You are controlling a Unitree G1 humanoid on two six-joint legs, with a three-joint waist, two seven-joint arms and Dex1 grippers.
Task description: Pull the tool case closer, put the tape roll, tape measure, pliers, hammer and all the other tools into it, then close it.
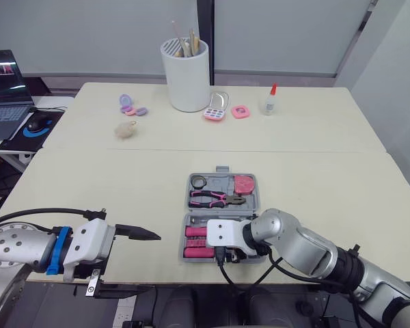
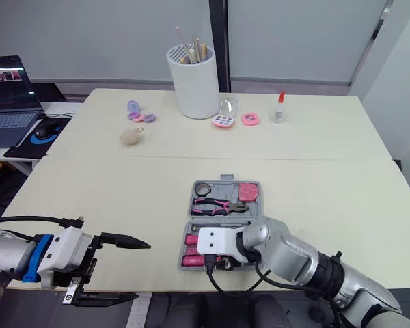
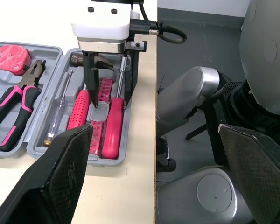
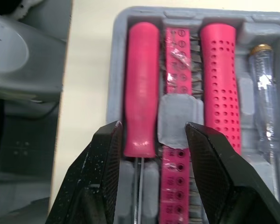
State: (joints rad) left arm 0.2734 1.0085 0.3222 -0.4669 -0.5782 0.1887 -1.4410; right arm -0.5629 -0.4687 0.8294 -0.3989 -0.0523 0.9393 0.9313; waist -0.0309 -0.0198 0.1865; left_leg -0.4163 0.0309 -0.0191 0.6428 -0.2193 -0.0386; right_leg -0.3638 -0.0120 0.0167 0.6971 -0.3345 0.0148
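Note:
The grey tool case (image 1: 222, 179) lies open at the table's front middle. Its far half holds the tape roll (image 1: 199, 181), the pink tape measure (image 1: 244, 184) and the pink-handled pliers (image 1: 212, 199). The near half holds the hammer's dotted pink handle (image 4: 219, 84), a pink screwdriver (image 4: 141, 88), a bit strip (image 4: 179, 60) and a clear screwdriver (image 4: 263, 93). My right gripper (image 4: 153, 128) hangs open just above this near half, fingers straddling the screwdriver handle and bit strip, holding nothing. At the front left edge, my left gripper (image 1: 147, 263) is open and empty, fingers pointing toward the case.
A tall white holder (image 1: 186, 74) with sticks stands at the back middle. Near it are a glue bottle (image 1: 270, 100), pink trinkets (image 1: 216, 109), purple pieces (image 1: 131, 106) and a beige fluffy ball (image 1: 126, 130). A laptop (image 1: 3, 89) sits on a side desk at left.

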